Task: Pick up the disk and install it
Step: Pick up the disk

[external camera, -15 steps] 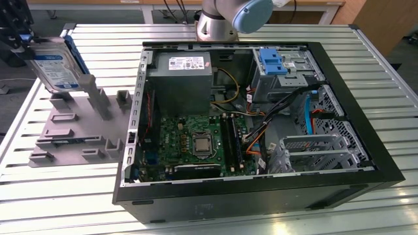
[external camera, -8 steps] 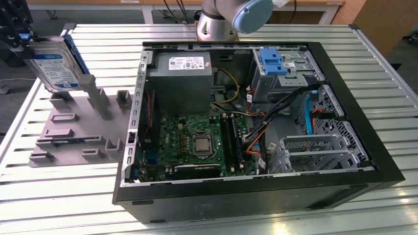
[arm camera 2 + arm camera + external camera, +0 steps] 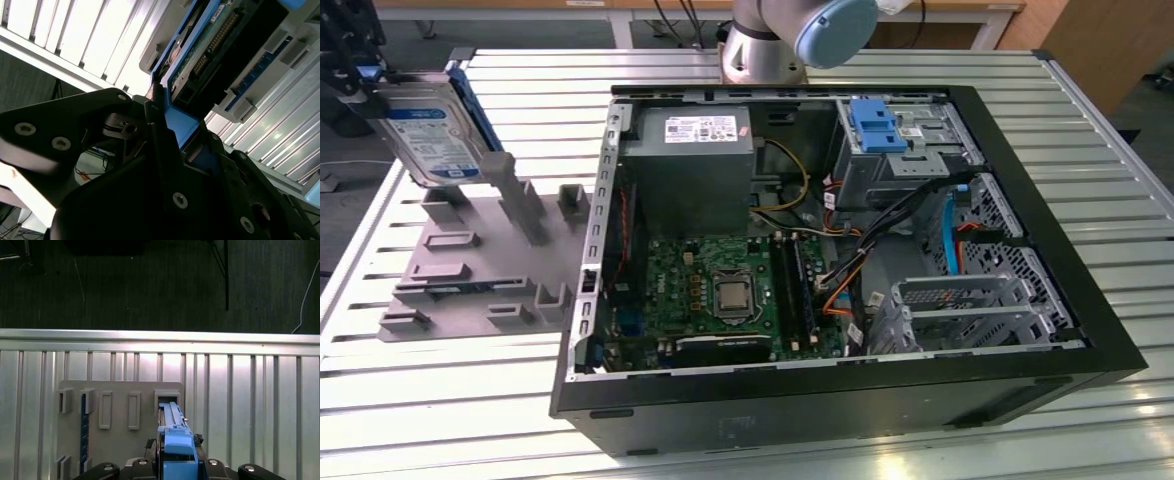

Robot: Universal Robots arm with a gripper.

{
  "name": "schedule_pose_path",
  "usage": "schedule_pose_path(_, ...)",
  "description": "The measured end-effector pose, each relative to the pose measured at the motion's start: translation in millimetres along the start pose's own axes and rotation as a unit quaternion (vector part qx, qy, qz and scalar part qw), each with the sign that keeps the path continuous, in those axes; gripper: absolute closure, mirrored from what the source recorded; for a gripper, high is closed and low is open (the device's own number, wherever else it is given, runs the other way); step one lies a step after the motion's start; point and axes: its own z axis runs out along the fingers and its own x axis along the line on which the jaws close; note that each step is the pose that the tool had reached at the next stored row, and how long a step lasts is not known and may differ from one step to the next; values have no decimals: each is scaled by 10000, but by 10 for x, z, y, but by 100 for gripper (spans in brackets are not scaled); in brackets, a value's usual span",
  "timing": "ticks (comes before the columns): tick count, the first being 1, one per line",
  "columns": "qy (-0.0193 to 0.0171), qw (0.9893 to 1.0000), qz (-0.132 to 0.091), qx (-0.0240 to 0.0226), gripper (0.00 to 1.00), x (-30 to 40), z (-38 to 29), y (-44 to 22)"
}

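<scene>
Gripper [image 3: 172,132] is clamped on the blue carrier edge of the disk [image 3: 434,135], which stands on edge at the exterior view's left, over the grey rack [image 3: 467,270] on the tabletop [image 3: 547,75], well apart from the open computer case [image 3: 854,395]. I cannot tell if its lower edge clears the rack. My worry is the narrow hold: the disk could pivot, catch a rack post, or snag the cables [image 3: 907,215].

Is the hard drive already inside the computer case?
No, the hard drive stands upright at the grey holder rack on the exterior view's left, outside the open computer case.
</scene>
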Motion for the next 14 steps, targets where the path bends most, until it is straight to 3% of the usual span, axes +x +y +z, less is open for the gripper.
schedule_pose_path(14, 0, 10000, 0, 0, 64, -1, -39, 1)
